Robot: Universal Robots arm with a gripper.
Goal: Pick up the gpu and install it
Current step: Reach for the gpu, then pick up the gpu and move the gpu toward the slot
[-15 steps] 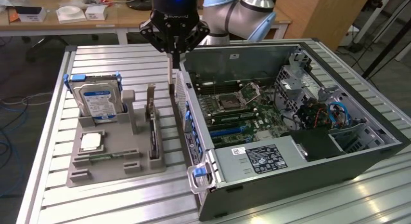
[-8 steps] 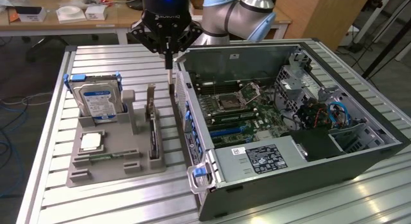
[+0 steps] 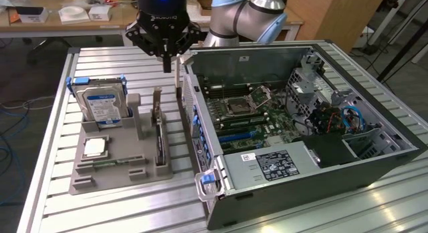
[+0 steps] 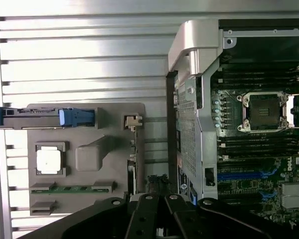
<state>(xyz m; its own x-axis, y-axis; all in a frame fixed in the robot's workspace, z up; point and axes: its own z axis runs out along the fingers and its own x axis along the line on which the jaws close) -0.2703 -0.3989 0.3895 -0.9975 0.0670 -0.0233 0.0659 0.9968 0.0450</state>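
Gripper: the gripper (image 3: pixel 167 66) hangs above the tray (image 3: pixel 120 185), toward the side where the computer case (image 3: pixel 307 190) stands. Its fingers are drawn together into a single tip, with nothing seen pinched between them.

Gpu: the gpu (image 3: pixel 159 133) stands on edge in a narrow slot of the tray, on the side nearest the case. Its metal end bracket rises at the far end, and it is apart from the gripper and untouched.

Neighbours: a hard drive (image 3: pixel 101 105) stands upright in the tray on the exterior view's left. The case's perforated wall runs just beside the tray on the other side.

Risk, closed tip: fingers pressed together cannot straddle the card. Coming down like this would likely strike its top edge or the bracket and tilt it in the slot.

Risk, thin grip: the card offers only a narrow edge. An off-centre pinch could let it swing or slip once lifted, and the fan face adds weight on one side.

Risk, tight gap: the slot lies close to the case wall, so a spread finger could catch on the case rim.

Risk, inside the case: the CPU socket (image 3: pixel 238 107) lies open near the blue slot (image 3: pixel 231 137). A dropped or tilted card could land on the socket or jam in the slot.
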